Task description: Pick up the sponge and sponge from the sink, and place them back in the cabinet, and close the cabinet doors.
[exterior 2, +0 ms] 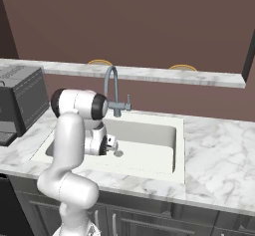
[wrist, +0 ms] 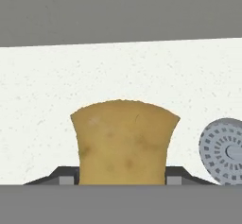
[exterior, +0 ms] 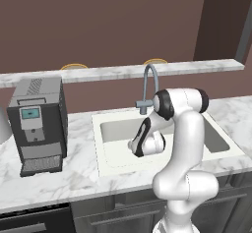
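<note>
Your gripper (wrist: 122, 180) is clamped on the tan sponge (wrist: 124, 140) above the sink (wrist: 56, 81) floor. It looks light and squashy; hold its middle gently.

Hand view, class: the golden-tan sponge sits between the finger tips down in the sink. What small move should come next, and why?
Probably a straight lift. The hand looks shut on the golden-tan sponge, whose sides pinch in between the finger tips, low in the sink beside the drain. Raising it clear of the basin walls comes before any swing toward the cabinet.
</note>
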You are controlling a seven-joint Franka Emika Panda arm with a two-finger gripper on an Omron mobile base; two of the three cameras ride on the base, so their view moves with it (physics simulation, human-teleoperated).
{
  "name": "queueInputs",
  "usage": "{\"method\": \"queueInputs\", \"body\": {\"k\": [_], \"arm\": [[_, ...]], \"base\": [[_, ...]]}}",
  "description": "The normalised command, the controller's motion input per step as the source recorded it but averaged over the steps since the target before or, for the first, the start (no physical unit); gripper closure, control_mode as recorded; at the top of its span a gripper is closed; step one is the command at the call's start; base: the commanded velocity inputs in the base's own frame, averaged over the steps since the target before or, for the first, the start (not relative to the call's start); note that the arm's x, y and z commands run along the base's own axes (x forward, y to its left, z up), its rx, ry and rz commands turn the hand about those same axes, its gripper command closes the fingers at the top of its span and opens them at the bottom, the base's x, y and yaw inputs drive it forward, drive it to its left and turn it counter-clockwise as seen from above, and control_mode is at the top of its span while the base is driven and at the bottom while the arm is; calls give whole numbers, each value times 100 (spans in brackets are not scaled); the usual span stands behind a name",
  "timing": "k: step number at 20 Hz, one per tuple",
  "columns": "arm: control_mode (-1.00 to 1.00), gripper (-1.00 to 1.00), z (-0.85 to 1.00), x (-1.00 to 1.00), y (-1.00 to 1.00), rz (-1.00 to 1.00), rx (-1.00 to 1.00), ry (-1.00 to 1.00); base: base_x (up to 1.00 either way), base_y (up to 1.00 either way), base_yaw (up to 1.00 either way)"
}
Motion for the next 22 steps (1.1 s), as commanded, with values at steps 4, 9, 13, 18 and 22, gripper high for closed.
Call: {"method": "queueInputs", "body": {"k": [4, 9, 13, 18, 22], "arm": [[-100, 100, 17, -28, 0, -5, 0, 0], [-100, 100, 23, -29, 1, -4, 0, 0], [-100, 100, 23, -23, 0, -1, 0, 0], [-100, 100, 31, -18, 0, 0, 0, 5], [-100, 100, 35, -15, 0, 0, 0, 6]], "base": [[0, 0, 0], [0, 0, 0], [0, 0, 0], [0, 0, 0], [0, 0, 0]]}}
